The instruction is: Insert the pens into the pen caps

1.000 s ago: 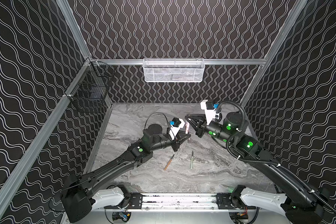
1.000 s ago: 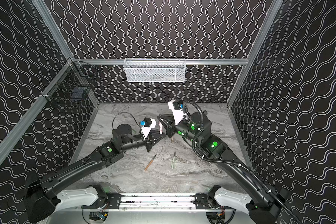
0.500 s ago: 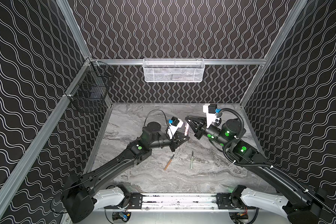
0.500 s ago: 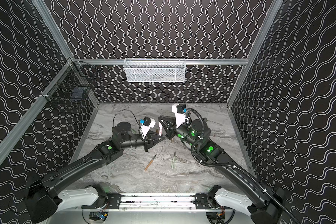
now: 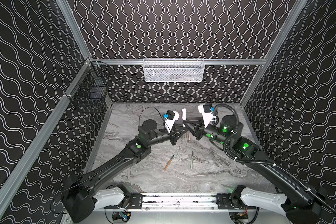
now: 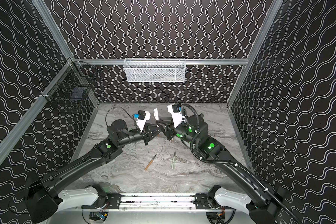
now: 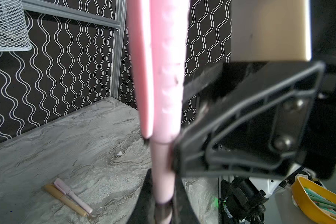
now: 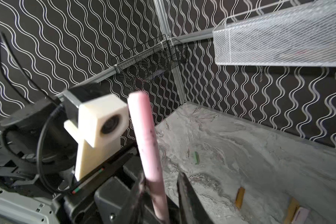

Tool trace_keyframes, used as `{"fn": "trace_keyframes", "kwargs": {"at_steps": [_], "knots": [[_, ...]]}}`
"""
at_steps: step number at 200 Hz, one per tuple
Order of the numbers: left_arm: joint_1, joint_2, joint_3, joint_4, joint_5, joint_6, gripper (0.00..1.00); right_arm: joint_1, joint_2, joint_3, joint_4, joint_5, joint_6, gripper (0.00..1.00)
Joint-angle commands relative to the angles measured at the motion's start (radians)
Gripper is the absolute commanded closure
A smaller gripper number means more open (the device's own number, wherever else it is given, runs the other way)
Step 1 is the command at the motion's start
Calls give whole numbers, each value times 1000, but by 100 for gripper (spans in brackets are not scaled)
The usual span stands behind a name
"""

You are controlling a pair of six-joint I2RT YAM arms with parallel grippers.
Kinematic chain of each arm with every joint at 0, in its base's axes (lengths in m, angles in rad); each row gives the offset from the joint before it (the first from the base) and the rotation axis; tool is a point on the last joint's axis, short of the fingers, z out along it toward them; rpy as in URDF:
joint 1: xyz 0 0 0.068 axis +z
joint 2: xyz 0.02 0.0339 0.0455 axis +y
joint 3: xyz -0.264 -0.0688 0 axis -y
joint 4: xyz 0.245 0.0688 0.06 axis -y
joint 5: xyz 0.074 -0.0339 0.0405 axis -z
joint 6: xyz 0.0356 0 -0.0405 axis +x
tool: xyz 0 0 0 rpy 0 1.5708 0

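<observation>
Illum.: even, diffuse, from overhead. In both top views the marble tabletop [image 5: 182, 180] reads med-bright; the dark walls [image 5: 27, 77] stay low-key. Shadows under the arms are soft and short. Bright reflection on the front rail [image 5: 173, 199]; the green status lights [image 5: 245, 145] bloom slightly. Top views are sharp, wide-angle, w/ walls splaying toward the corners. Left wrist view: pink pen [image 7: 162, 170] is close to the lens and out of focus; bkgd sharp. Right wrist view: camera mount [image 8: 97, 124] and fgd are soft, smeared.
</observation>
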Motion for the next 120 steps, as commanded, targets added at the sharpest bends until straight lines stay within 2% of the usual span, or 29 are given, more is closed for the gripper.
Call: {"fn": "trace_keyframes", "kwargs": {"at_steps": [1,17,54,83,120], "knots": [[-4,14,2,59,-9,-5,100,1,-20,54,-40,20,-56,59],[-5,20,4,59,-7,-4,100,0,-43,67,-40,23,-70,50],[-4,20,3,53,3,-3,100,0,-120,12,-31,47,-95,42],[-4,20,7,49,12,-1,100,0,-133,-21,-35,39,-102,43],[-5,11,4,48,10,1,100,0,-55,-7,-44,-25,-83,50]]}}
